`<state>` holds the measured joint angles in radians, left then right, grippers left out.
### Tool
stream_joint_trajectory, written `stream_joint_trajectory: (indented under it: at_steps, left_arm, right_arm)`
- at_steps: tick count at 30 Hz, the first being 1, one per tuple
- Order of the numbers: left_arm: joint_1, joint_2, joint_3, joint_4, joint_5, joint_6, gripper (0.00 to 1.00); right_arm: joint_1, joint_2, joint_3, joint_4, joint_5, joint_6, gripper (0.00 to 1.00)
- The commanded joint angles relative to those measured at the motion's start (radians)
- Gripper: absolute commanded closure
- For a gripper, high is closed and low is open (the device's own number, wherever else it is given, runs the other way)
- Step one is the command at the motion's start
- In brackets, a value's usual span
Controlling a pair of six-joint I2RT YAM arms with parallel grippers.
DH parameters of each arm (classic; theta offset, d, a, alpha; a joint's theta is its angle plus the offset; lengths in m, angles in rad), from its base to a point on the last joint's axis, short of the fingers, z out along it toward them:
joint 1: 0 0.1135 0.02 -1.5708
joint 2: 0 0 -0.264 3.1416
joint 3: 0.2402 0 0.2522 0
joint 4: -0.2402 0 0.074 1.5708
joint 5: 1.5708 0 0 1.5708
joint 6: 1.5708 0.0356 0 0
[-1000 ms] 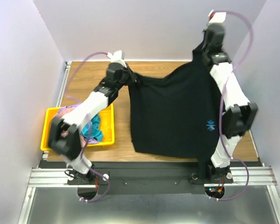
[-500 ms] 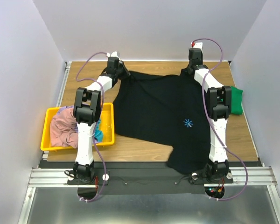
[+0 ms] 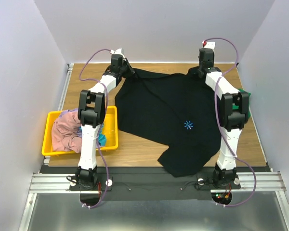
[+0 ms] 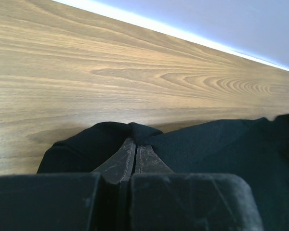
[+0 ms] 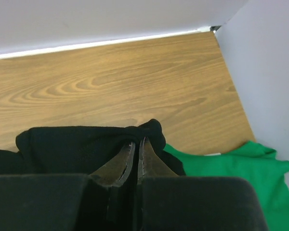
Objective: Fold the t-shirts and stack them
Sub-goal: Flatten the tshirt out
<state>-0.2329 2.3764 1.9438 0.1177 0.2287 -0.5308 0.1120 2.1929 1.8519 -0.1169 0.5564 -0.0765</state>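
A large black t-shirt (image 3: 173, 115) with a small blue logo (image 3: 188, 125) lies spread over the table, its near end hanging past the front edge. My left gripper (image 3: 126, 70) is shut on its far left corner (image 4: 135, 131), low over the wood. At the far right corner (image 5: 149, 129) my right gripper (image 3: 198, 71) is shut on the cloth too. A green t-shirt (image 5: 245, 168) lies just right of that corner, mostly behind the right arm (image 3: 244, 103). Pink (image 3: 67, 132) and teal (image 3: 101, 138) t-shirts sit bunched in the bin.
A yellow plastic bin (image 3: 113, 126) stands at the near left of the table. Walls close in the table at the back and on both sides; the back wall (image 4: 207, 19) is just beyond both grippers. Bare wood (image 3: 86, 82) shows at the far left.
A second ago both arms held the black t-shirt up in the air. They have since come down at the far edge and laid it flat; it slid a little further left and back.
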Motion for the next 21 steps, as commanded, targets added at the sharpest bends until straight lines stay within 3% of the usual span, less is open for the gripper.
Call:
stream_joint_trajectory:
  at_steps: [1, 9, 21]
  left_arm:
    - [0.009, -0.037, 0.03, 0.022, 0.008, 0.029, 1.0]
    - [0.021, -0.006, 0.093, -0.027, 0.047, 0.041, 1.0]
    - [0.037, 0.032, 0.176, -0.168, 0.08, 0.156, 1.0]
  right_arm:
    - [0.0, -0.156, -0.084, 0.068, -0.027, 0.047, 1.0]
    - [0.009, -0.401, -0.361, 0.02, -0.035, 0.129, 1.0]
    - [0.097, -0.588, -0.612, -0.139, -0.09, 0.265, 1.0]
